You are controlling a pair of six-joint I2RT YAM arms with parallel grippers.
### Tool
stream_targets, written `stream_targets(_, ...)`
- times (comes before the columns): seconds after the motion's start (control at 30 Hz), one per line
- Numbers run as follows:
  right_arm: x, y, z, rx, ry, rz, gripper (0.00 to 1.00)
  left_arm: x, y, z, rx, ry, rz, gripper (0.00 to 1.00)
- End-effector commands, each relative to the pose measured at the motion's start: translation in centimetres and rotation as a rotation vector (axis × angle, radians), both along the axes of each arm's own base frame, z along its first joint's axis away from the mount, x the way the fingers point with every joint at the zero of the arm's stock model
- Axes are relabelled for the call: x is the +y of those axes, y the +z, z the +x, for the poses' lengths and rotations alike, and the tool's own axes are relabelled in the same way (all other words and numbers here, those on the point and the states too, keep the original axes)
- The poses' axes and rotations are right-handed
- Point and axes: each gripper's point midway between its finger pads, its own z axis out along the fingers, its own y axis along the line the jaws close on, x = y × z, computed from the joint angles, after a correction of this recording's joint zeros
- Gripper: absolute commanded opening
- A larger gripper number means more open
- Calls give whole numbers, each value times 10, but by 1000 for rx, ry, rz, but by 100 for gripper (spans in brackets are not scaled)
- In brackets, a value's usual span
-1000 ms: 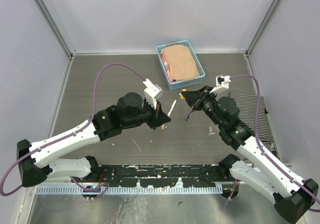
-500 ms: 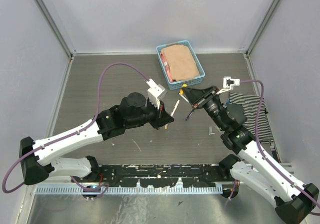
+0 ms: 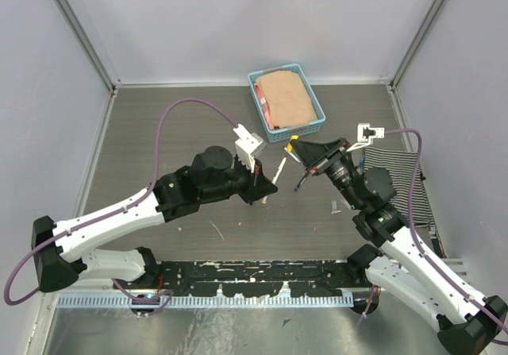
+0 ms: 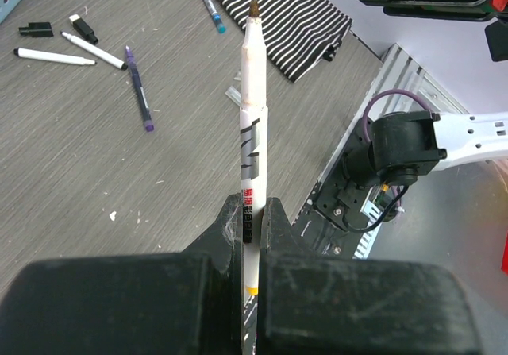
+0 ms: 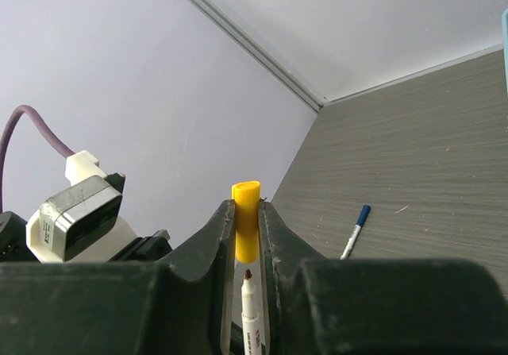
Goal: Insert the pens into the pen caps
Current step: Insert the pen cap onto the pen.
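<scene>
Your left pincer [image 4: 252, 212] grips the white pen [image 4: 252, 117], your right pincer [image 5: 246, 209] the yellow cap [image 5: 246, 232]; line up the tip just below it squarely.

- White pen [image 4: 251, 133], grey and red print, brown tip.
- Yellow cap [image 5: 246, 224].
- Black-and-white striped cloth [image 4: 278, 17].
- Blue basket [image 3: 295, 132].
- Grey wood-grain table [image 3: 159, 133].
- Purple cables [image 3: 190, 105].

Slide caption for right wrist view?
Right gripper clamps a yellow plastic pen cap near the tip of an uncapped white marker pen.
</scene>
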Motion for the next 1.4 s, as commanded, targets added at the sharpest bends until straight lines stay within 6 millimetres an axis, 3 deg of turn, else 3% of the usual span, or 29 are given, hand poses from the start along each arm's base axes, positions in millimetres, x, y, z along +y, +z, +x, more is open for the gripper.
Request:
stream_targets(0.0, 0, 10, -5, -34, 19, 19, 1, -6, 27, 5, -45, 16, -68, 0)
stream_targets(0.5, 3, 3, -6, -25, 38, 14, 1, -7, 25, 7, -45, 22, -63, 0)
stream_targets(1.03, -1, 14, -5, -40, 16, 40, 1, -10, 21, 4, -34, 1, -58, 0)
stream_targets(1.37, -2, 11, -8, -35, 17, 40, 1, -9, 20, 5, -36, 6, -53, 0)
